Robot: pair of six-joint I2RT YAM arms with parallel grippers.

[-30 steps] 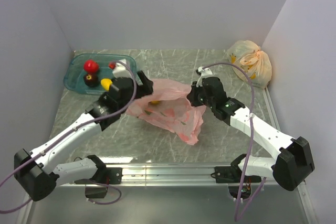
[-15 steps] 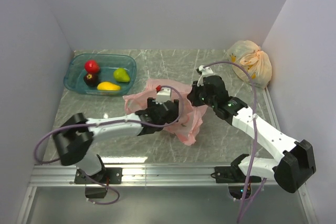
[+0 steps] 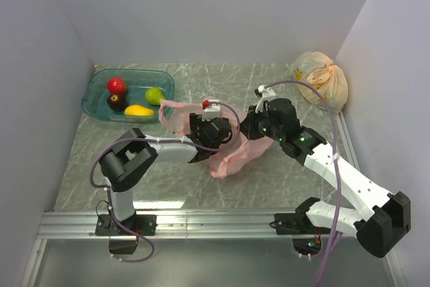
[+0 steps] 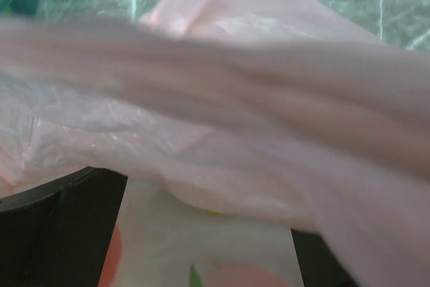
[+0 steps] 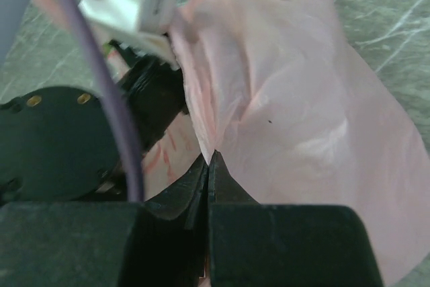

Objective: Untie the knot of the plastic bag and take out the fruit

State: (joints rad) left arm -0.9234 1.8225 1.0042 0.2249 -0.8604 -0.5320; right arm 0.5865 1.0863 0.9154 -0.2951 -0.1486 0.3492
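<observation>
Grey marbled worktop point(image 3: 94, 166), pale walls point(image 3: 201, 11). One teal tray point(image 3: 93, 92), four fruit point(image 3: 117, 85) inside. One plastic bag point(image 3: 232, 159) just right of tray; one yellow bag point(image 3: 321, 80) far right. Left fingers point(image 4: 54, 233) spread against plastic bag; right fingers point(image 5: 228, 189) pinch it.

You have a grey-green marbled table point(image 3: 175, 186) with pale veins running through it. At the upper left of the top view a clear teal plastic tub point(image 3: 134, 80) sits on it, close to the left wall. A crumpled pink plastic bag point(image 3: 238, 156) lies across the middle. At the upper right, well apart from both, a knotted pale yellow bag with orange print point(image 3: 321, 80) rests in the corner.
</observation>
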